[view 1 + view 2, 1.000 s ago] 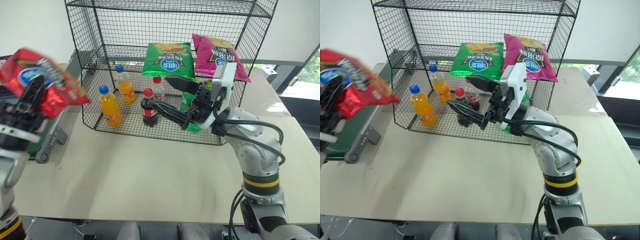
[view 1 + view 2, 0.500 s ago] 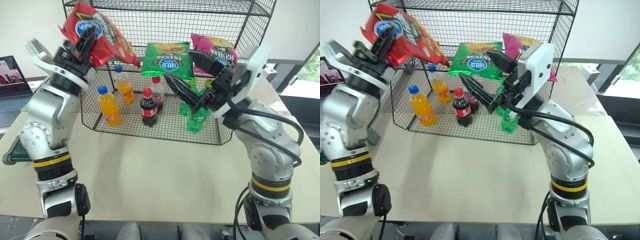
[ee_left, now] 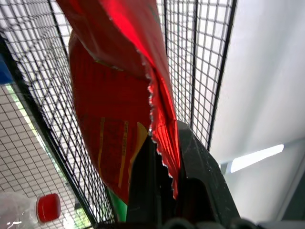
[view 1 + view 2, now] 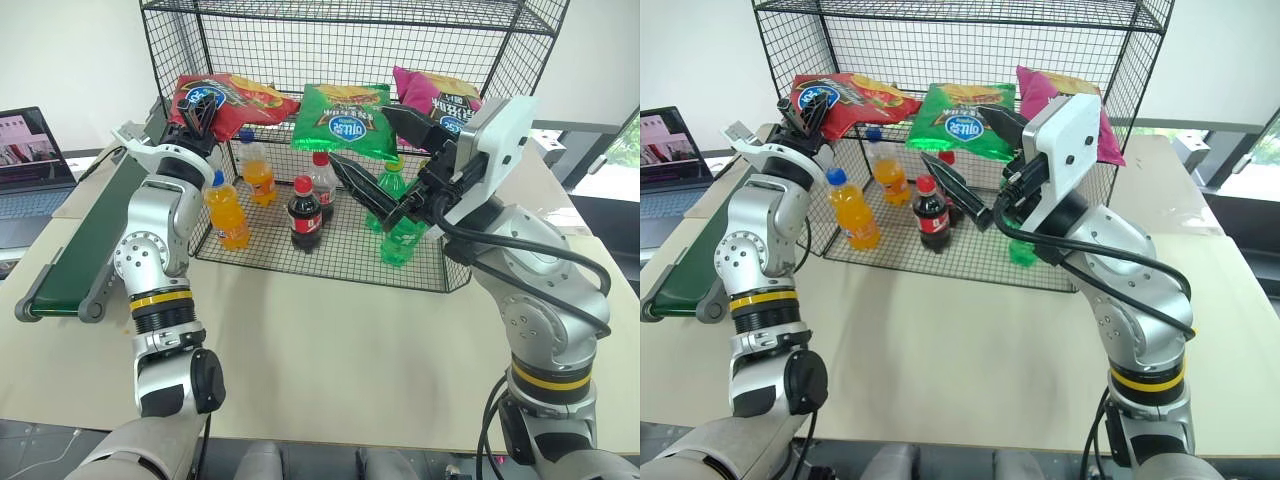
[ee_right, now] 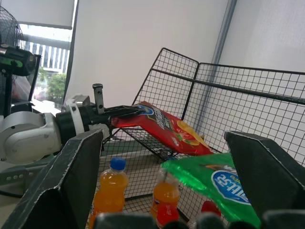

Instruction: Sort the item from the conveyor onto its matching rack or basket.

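While right fingers (image 4: 385, 160) gape empty, left fingers (image 4: 196, 117) pinch the red bag (image 4: 232, 98) — inside the rack (image 4: 350, 25).

Bags, bottles and a laptop in front of me

I see a green chip bag (image 4: 345, 118) beside a magenta-pink chip bag (image 4: 436, 95), both up on a shelf. Below stand two orange soda bottles (image 4: 226, 209), two cola bottles (image 4: 304, 212) and green bottles (image 4: 397, 238). An open laptop (image 4: 32, 163) sits far left on the beige table (image 4: 330, 350).
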Controlling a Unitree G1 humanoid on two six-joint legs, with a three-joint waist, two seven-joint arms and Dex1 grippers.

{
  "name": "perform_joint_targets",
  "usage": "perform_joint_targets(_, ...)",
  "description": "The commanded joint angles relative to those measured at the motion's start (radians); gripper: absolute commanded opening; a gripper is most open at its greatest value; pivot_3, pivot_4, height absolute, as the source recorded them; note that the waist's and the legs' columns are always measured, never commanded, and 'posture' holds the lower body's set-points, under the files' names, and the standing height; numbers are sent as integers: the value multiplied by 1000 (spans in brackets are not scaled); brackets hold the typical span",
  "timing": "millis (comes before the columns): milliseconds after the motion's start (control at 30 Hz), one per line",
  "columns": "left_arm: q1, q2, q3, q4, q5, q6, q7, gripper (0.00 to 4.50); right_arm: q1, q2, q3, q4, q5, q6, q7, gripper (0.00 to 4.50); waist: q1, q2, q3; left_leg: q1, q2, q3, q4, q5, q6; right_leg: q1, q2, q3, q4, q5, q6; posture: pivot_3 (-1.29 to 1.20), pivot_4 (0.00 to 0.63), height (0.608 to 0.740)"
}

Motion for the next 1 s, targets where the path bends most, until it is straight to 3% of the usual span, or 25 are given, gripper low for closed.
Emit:
perform_joint_targets(33, -62, -36, 15, 6, 68, -59, 1, 46, -23, 9, 0, -22, -13, -19, -6, 4500, 0, 0, 0, 0, 0, 0, 0, 0, 0, 0, 0, 0, 0, 0, 0, 0, 150, 740)
perform_joint_targets(367, -169, -133, 40, 132, 227, -148, -23, 46, -46, 16, 9, 6, -36, -26, 17, 4500, 2, 0, 0, -3, -1, -1, 1, 1, 1, 1, -1, 0, -7, 3, 2, 0, 150, 740)
perform_joint_targets(467, -164, -145, 46, 103, 237, -135, -23, 733, -45, 18, 10, 7, -38, -25, 18, 4500, 2, 0, 0, -3, -1, -1, 0, 1, 1, 1, -1, 0, -7, 3, 2, 0, 150, 740)
perform_joint_targets(767, 5, -130, 39, -226, 120, 13, 117, 4472, -30, 24, 0, 21, -35, -33, 38, 4500, 0, 0, 0, -2, -1, -1, 0, 1, 1, 1, -1, 0, -6, 3, 2, 0, 150, 740)
perform_joint_targets(900, 148, -26, 41, -375, -21, 140, 171, 4490, -15, 31, -9, 34, -27, -52, 53, 4500, -1, 0, 0, -2, -1, -2, 1, 2, 2, 1, -1, 0, -5, 3, 2, 0, 150, 740)
perform_joint_targets(1000, 297, 149, 7, -482, -121, 313, 93, 4490, 48, 21, -5, 9, -26, -77, 87, 4500, -7, 0, 0, -2, -1, -2, 0, 1, 2, 1, -1, 0, -5, 3, 2, 0, 150, 740)
